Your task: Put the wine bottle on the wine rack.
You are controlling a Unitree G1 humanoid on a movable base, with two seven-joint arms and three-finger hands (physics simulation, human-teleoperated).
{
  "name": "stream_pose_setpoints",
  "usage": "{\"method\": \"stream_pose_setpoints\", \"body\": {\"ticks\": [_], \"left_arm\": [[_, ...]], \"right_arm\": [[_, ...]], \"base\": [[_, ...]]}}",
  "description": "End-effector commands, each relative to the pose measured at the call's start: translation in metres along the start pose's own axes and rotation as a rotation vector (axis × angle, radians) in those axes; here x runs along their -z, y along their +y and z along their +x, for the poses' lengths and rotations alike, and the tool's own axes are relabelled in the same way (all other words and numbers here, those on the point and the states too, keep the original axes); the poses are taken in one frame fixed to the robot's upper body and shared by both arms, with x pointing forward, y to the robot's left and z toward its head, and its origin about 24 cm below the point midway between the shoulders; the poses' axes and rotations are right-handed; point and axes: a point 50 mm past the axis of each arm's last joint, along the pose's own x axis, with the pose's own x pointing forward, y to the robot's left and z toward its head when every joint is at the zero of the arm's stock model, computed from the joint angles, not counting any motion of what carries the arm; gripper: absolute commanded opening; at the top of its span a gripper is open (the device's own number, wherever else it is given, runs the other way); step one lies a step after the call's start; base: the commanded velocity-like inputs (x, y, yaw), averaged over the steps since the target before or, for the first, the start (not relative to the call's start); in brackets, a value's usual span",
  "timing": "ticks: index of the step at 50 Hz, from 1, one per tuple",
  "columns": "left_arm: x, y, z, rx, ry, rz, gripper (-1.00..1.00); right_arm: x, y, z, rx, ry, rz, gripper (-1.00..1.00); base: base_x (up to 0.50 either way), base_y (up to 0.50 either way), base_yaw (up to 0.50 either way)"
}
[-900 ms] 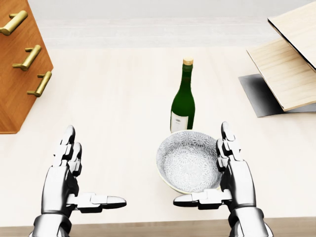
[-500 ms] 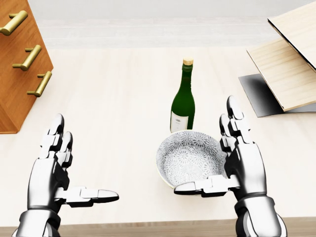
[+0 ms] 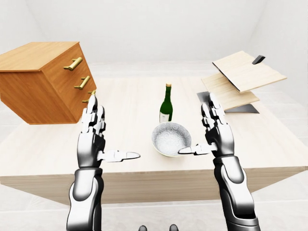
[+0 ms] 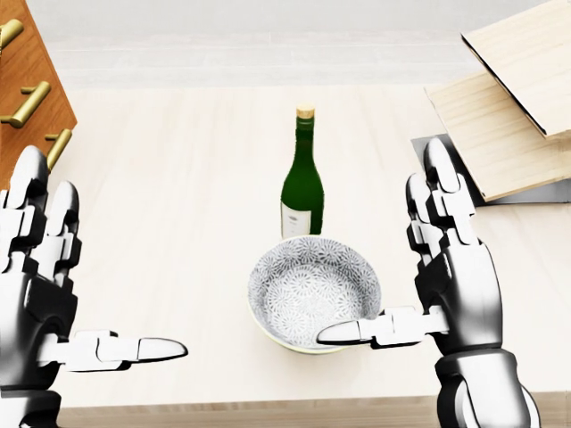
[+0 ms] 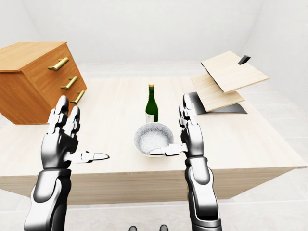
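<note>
A green wine bottle (image 4: 302, 181) with a white label stands upright in the middle of the pale wooden table (image 4: 178, 178). The wine rack (image 4: 510, 125), made of slanted light wood boards on a dark base, sits at the table's right. My left hand (image 4: 107, 263) is open at the lower left, well away from the bottle. Open too, my right hand (image 4: 388, 259) is raised lower right of the bottle, its thumb over the rim of a patterned bowl (image 4: 308, 290). Neither hand touches the bottle.
The patterned bowl stands just below the bottle in the head view, between it and the table's near edge. A wooden chest of drawers (image 3: 43, 82) with brass handles is at the left. White floor and walls surround the table.
The whole picture has shifted left, so the camera moved. Both hands have risen in the head view, and the left one has drifted towards the left edge. The bottle and bowl stay put.
</note>
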Motion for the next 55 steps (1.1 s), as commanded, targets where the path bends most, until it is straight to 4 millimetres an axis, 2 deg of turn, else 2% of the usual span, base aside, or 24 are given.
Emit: {"method": "stream_pose_setpoints", "body": {"ticks": [1,11,21,31,48,55], "left_arm": [[-0.014,0.001,-0.004,0.0,-0.053,0.002,1.0],[-0.003,0.0,-0.005,0.002,-0.006,-0.001,1.0],[0.007,0.0,-0.007,0.002,0.042,-0.009,1.0],[0.004,-0.001,-0.01,-0.002,0.034,-0.011,1.0],[0.017,-0.001,-0.008,0.003,0.086,-0.017,1.0],[0.015,-0.002,-0.009,0.002,0.076,-0.016,1.0]], "right_arm": [[0.0,0.0,0.001,-0.005,0.001,0.006,1.0],[0.007,0.001,0.0,-0.009,0.031,0.009,1.0],[0.01,0.005,-0.006,-0.042,0.045,0.057,1.0],[0.011,0.003,-0.006,-0.035,0.049,0.058,1.0],[0.01,-0.001,-0.007,-0.005,0.047,0.026,1.0],[0.006,-0.003,-0.006,0.008,0.027,0.067,1.0]], "base": [[0.0,-0.5,0.0],[0.0,-0.5,0.0],[0.0,-0.04,0.0],[0.0,0.0,0.49],[0.0,0.0,0.5],[0.0,0.0,0.0]]}}
